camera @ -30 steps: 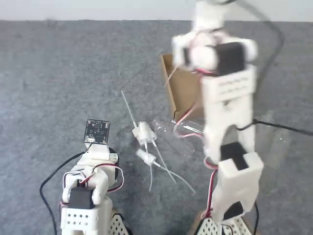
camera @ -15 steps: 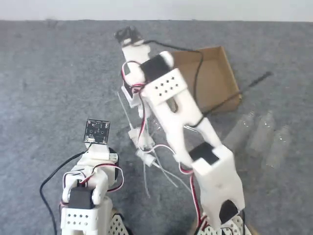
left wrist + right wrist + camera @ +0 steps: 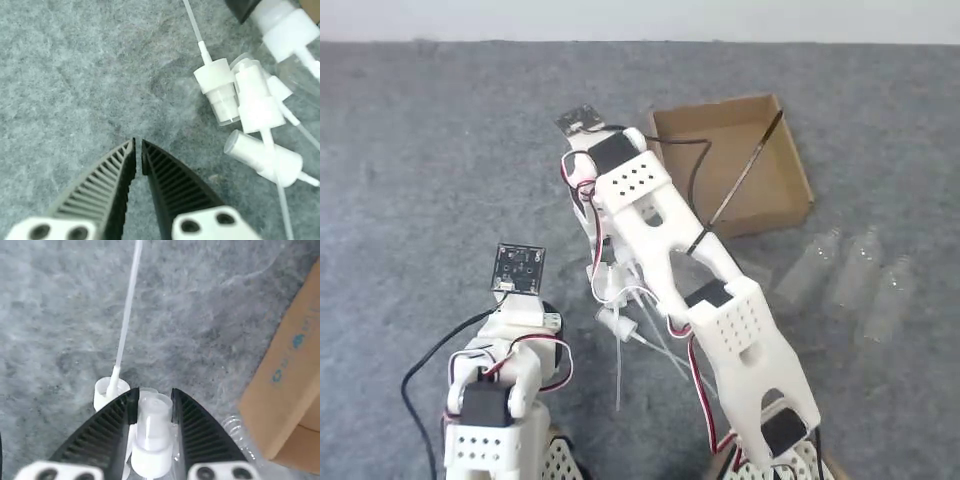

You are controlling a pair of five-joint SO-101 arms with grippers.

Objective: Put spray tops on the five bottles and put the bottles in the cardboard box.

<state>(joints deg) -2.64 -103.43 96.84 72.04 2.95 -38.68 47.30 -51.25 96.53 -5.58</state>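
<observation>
Grey felt (image 3: 420, 150) covers the whole table. Since the picture before, the right arm (image 3: 740, 330) has swung lower and more toward the middle of the felt. Now almost all of the cardboard box (image 3: 770, 218) near the far edge can be seen. The left arm (image 3: 505, 375) has not moved from the near left corner. The three clear bottles (image 3: 855, 265) lie where they were, side by side near the right edge.

From above, the right arm covers part of the pile of spray tops (image 3: 615, 322) in the middle of the felt. Their long thin tubes cross each other, so they are hard to count. One more bottle (image 3: 235, 427) lies beside the box wall, and just its neck shows.

The right arm stretches from the near edge to the middle, with its wrist bent down. The right gripper (image 3: 153, 392) has its jaws pressed on one white spray top (image 3: 152, 435). The left arm is folded up. The left gripper (image 3: 138, 144) points down at bare felt close to the tops, its jaws nearly together with nothing between them.
</observation>
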